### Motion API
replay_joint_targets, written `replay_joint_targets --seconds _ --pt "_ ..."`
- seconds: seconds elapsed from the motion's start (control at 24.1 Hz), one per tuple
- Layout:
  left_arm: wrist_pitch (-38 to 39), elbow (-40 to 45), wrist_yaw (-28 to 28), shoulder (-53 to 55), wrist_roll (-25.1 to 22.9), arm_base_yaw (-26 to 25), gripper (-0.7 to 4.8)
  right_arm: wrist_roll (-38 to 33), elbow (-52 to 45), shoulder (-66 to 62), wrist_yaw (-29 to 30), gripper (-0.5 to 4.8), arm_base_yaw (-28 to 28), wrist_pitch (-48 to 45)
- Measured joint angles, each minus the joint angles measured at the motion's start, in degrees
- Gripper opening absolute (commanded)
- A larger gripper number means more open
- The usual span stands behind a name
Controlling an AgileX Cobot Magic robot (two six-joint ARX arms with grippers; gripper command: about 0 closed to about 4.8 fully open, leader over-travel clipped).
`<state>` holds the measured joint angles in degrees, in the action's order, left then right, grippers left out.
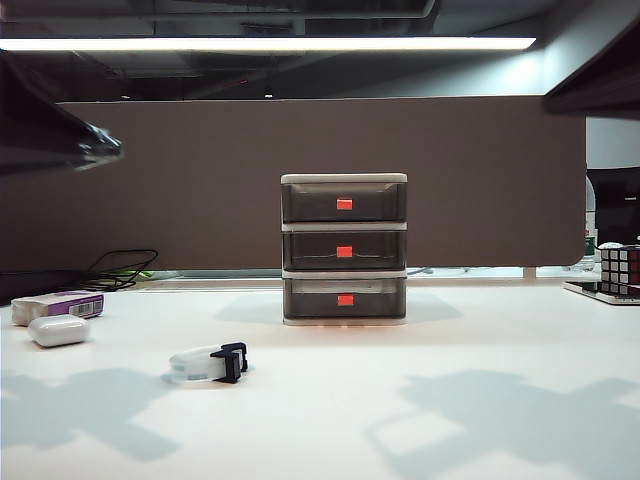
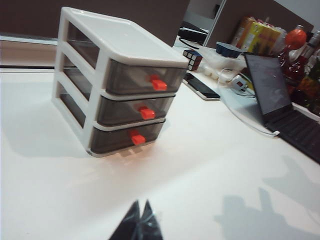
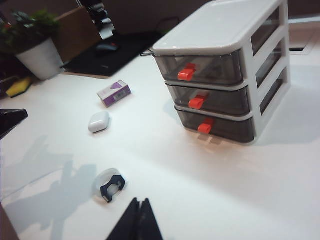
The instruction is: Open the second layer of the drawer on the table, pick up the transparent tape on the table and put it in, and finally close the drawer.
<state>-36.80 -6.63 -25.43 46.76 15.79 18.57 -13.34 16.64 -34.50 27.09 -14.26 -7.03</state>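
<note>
The drawer (image 1: 344, 179) is a three-tier unit with an off-white frame, standing mid-table with all its drawers shut. The second layer (image 1: 318, 250) is the smoky grey middle drawer (image 2: 125, 111) (image 3: 222, 101) with a red-orange tab. The transparent tape (image 1: 208, 362) (image 3: 109, 184), a clear ring with a black cutter, lies on the table (image 1: 450, 350) to the front left of the unit. My left gripper (image 2: 141, 204) hangs shut and empty above bare tabletop, in front of the unit. My right gripper (image 3: 140, 201) is shut and empty too, well away from the tape.
A white oval case (image 1: 58, 330) and a purple-and-white box (image 1: 60, 305) lie at the far left. A Rubik's cube (image 1: 620, 268) sits at the right edge. A laptop (image 2: 272, 90), a phone (image 2: 202, 87) and bottles crowd the right side. A brown partition (image 1: 200, 180) backs the table.
</note>
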Motion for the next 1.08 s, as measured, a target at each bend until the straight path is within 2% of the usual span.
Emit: replay_joint_targets --seconds 0.17,0.25,0.37,0.5,0.71,0.79,0.96,1.0,1.08 --pt "-7.43 -0.7 -0.04 8.39 -0.66 0.07 0.46 0.92 2.84 -8.59 -1.4 -0.05 -2.86 -3.41" --pt "-11.37 -1.6 -0.09 13.0 -0.76 0.68 0.95 1.22 4.48 -12.22 -1.46 -0.05 -3.45 -4.39" --pt "-19.23 -2.34 -5.07 19.54 -0.76 0.9 0.93 1.49 9.46 -20.98 -1.4 -0.05 -3.34 -5.99" --pt "-22.69 -2.91 -5.05 20.35 -0.35 0.9 0.91 3.45 11.74 -25.22 0.02 -0.05 -3.39 -5.95" --pt "-22.97 -4.39 5.42 20.98 2.97 3.65 0.89 6.19 16.0 -31.21 1.11 -0.05 -3.37 -6.03" --pt "-22.77 -5.53 7.54 22.34 1.73 5.88 0.89 7.02 17.77 -33.73 1.31 -0.05 -3.39 -6.25" --pt "-21.53 -8.76 13.57 27.28 -2.99 14.56 0.89 7.5 20.04 -37.57 1.66 -0.05 -3.37 -7.15" --pt "-21.31 -9.6 16.74 28.55 -4.09 16.96 0.89 7.61 20.81 -38.77 1.86 -0.05 -3.37 -7.45" --pt "-21.07 -12.57 31.36 33.86 -8.46 25.4 0.89 7.67 22.18 -41.05 2.08 -0.05 -3.37 -7.43"
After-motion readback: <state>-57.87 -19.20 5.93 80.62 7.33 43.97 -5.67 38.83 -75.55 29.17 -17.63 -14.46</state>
